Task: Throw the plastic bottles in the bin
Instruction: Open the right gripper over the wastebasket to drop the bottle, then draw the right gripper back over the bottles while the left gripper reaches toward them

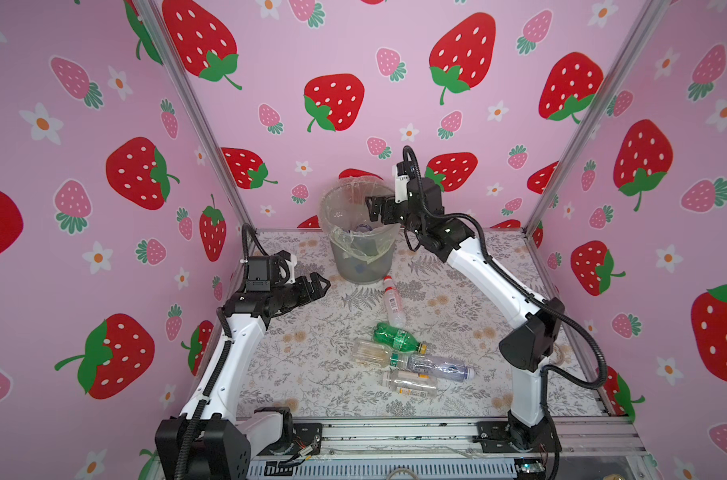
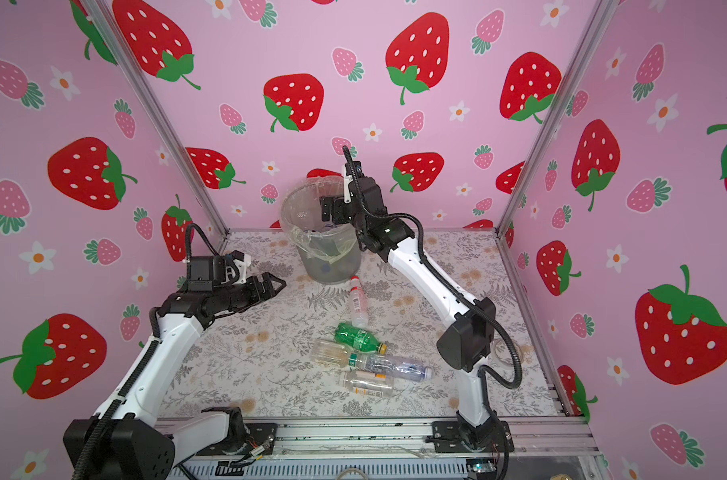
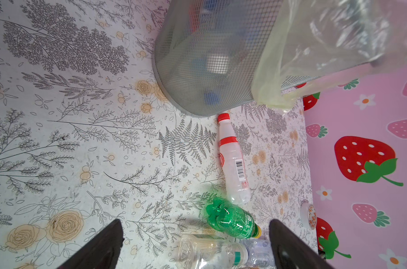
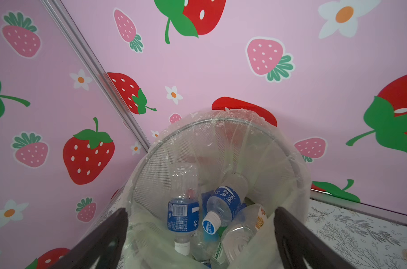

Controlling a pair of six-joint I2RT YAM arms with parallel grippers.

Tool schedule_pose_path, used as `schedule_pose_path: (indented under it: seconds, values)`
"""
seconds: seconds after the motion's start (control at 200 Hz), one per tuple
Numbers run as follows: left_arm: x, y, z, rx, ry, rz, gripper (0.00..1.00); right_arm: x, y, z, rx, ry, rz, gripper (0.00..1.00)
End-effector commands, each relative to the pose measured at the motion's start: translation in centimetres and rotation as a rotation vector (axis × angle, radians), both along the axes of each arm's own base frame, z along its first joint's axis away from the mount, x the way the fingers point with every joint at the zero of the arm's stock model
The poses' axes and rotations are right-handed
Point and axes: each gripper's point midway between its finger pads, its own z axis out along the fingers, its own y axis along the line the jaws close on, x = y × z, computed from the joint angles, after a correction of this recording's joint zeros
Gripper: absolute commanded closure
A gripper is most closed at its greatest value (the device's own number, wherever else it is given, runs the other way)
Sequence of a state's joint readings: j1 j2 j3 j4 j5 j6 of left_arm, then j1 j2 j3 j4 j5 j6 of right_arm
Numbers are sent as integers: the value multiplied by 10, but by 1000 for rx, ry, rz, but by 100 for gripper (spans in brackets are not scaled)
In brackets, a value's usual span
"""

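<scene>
Aluminium rail (image 1: 395,432) nearest, well apart from bin (image 1: 353,266). On floral mat (image 1: 311,365), camera side of bin: red-capped bottle (image 1: 393,301) lying flat, cap just beside bin base; green bottle (image 1: 397,337) farther out; three clear bottles (image 1: 372,353) clustered beyond it. Inside bin: blue-label bottles (image 4: 182,209). Over bin rim: right gripper (image 1: 370,210), jaws spread, empty. Left of bin, low: left gripper (image 1: 326,286), jaws spread, empty.

White arms (image 1: 484,266), black joints (image 1: 528,345), ribbed black cables (image 1: 602,361).
</scene>
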State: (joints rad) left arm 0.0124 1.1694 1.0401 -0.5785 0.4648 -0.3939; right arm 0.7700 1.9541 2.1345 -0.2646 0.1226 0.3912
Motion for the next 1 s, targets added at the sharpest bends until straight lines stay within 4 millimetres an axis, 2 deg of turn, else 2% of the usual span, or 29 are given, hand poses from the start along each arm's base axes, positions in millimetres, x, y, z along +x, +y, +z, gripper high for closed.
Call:
schedule_pose_path:
  seconds: [0.0, 0.16, 0.445, 0.695, 0.82, 0.995]
  values:
    - [-1, -1, 5, -23, -19, -5, 1, -19, -18, 41, 58, -60, 0, 1]
    - [-3, 1, 7, -17, -27, 3, 1, -34, -31, 11, 22, 3, 0, 1]
    - [-3, 2, 5, -16, -20, 8, 1, -69, -79, -30, 30, 64, -69, 1]
    - [-2, 3, 2, -21, -4, 19, 1, -100, -114, -87, 16, 186, -112, 1]
    - [-2, 2, 4, -30, -3, 19, 1, -115, -131, -123, -4, 273, -143, 1]
    - [-4, 1, 8, -39, -16, 16, 1, -136, -150, -158, -5, 372, -175, 1]
